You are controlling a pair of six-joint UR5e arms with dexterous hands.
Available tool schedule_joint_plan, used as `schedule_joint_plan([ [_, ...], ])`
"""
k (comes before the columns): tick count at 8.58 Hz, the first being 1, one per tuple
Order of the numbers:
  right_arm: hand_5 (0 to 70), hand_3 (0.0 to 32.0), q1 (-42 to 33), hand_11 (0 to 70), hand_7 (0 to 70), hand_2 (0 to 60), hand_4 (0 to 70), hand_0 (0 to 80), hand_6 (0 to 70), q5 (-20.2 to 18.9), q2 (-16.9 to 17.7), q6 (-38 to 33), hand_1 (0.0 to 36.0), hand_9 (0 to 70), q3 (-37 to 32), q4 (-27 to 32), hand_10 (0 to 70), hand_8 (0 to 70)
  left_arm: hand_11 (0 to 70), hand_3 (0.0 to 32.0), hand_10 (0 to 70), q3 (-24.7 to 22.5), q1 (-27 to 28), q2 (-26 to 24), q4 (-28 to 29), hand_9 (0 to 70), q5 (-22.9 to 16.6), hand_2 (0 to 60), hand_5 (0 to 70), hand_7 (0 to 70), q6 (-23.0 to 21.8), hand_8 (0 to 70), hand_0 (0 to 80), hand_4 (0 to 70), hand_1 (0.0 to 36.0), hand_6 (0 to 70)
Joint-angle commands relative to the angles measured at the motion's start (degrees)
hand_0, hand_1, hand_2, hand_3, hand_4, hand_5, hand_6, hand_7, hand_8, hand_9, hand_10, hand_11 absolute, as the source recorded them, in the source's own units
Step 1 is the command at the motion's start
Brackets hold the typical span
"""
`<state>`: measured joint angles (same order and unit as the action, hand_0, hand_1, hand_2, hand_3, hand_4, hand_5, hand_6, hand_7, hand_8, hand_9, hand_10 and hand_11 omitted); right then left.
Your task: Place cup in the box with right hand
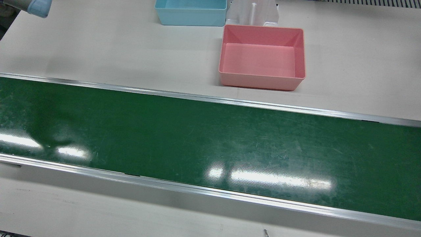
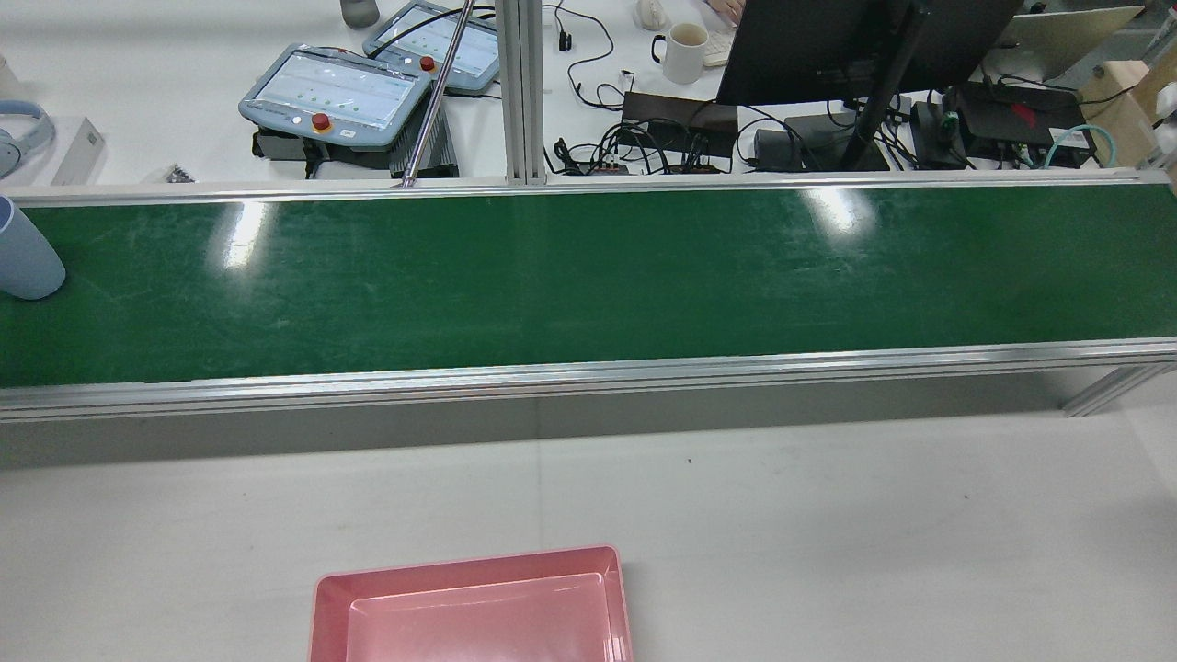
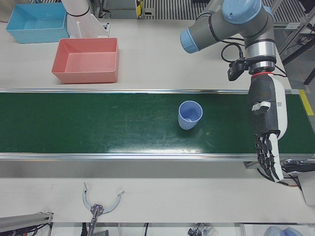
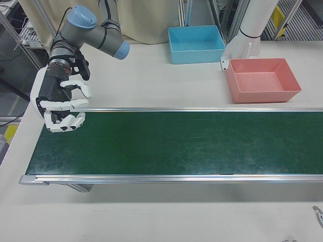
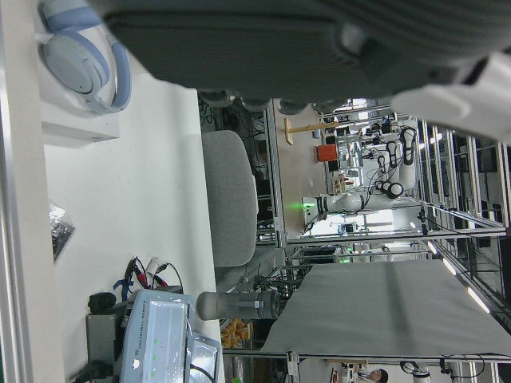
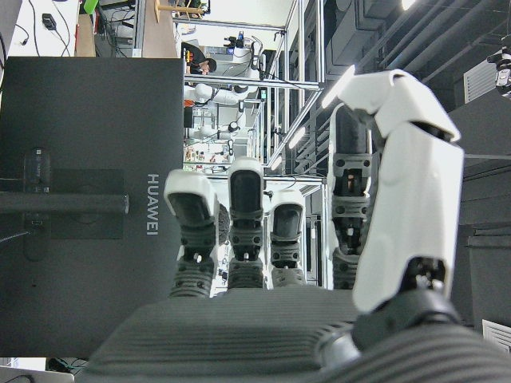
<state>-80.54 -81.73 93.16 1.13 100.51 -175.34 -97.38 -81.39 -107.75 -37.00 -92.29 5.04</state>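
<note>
We saw a white bench (image 1: pixel 98 49) crossed by a green belt (image 1: pixel 197 138), with a desk (image 2: pixel 184 110) of screens and cables behind. The cup (image 3: pixel 189 114) stood upright mid-belt in the left-front view, nothing touching it; the rear view caught only its edge at 9 o'clock. The pink box (image 4: pixel 262 79) sat empty on the bench, a blue box (image 4: pixel 197 44) beside it. The left hand (image 3: pixel 266 132) hung with fingers straight and released. The right hand (image 4: pixel 59 105) held its fingers curled, grasping nothing.
</note>
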Motion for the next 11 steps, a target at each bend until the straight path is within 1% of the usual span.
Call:
schedule_joint_plan([
  [1,12.5,0.0,0.0,67.3,70.0,33.5,60.7,55.8,22.7,0.0,-0.2,0.0,23.2,56.8,-0.2,-0.1,47.3,39.2,0.0,0.0,0.0,0.0,0.0,0.0,0.0,0.0,0.0,0.0,0.0,0.0,0.1,0.0,0.0,0.0,0.0,0.0],
  [2,12.5,0.0,0.0,67.4,70.0,33.5,60.3,55.6,22.6,0.0,-0.2,0.0,23.0,56.8,-0.2,-0.1,47.4,39.3,0.0,0.0,0.0,0.0,0.0,0.0,0.0,0.0,0.0,0.0,0.0,0.0,0.1,0.0,0.0,0.0,0.0,0.0],
  [3,12.5,0.0,0.0,67.9,70.0,33.7,61.4,55.8,23.0,0.0,-0.2,0.0,23.1,57.5,-0.2,-0.1,47.7,39.8,0.0,0.0,0.0,0.0,0.0,0.0,0.0,0.0,0.0,0.0,0.0,0.0,0.1,0.0,0.0,0.0,0.0,0.0],
  [8,12.4,0.0,-0.1,66.6,70.0,32.9,59.2,55.4,22.2,0.1,-0.2,0.0,22.9,56.0,-0.2,0.0,46.9,38.7,0.0,0.0,0.0,0.0,0.0,0.0,0.0,0.0,0.0,0.0,0.0,0.0,0.1,0.0,0.0,0.0,0.0,0.0],
  [11,12.5,0.0,0.0,69.1,70.0,33.4,61.5,55.7,23.1,0.1,-0.3,0.0,22.9,57.7,-0.4,-0.1,48.6,39.9,0.0,0.0,0.0,0.0,0.0,0.0,0.0,0.0,0.0,0.0,0.0,0.0,0.0,0.0,0.0,0.0,0.0,0.0],
])
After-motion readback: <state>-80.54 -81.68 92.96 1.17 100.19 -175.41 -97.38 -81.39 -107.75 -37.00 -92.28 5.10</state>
